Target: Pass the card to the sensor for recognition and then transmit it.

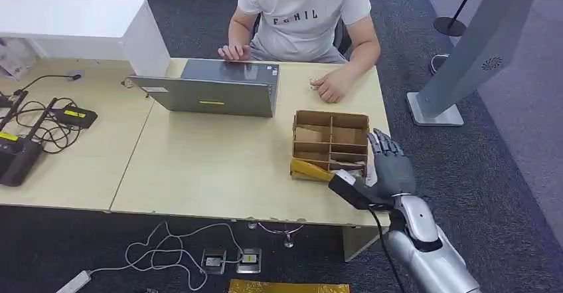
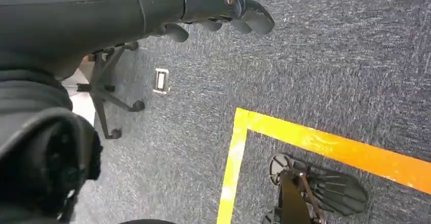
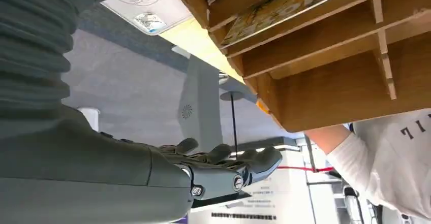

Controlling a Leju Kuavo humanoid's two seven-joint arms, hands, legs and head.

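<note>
right hand (image 1: pixel 392 167) open, empty, just right of wooden organizer (image 1: pixel 330 145) | card (image 3: pixel 277 8) leaned on edge in slot, toward left | left hand (image 2: pixel 223 8) hung empty

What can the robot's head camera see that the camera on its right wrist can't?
Head view alone: the laptop, the tangled cables and black devices, and the whole tan table.

Right wrist view alone: a colourful card leaning in a slot of the wooden divided box, and a white card sensor with a wave symbol.

Both: the wooden box, the open right hand beside it, the person in the white T-shirt, and the grey stand.
</note>
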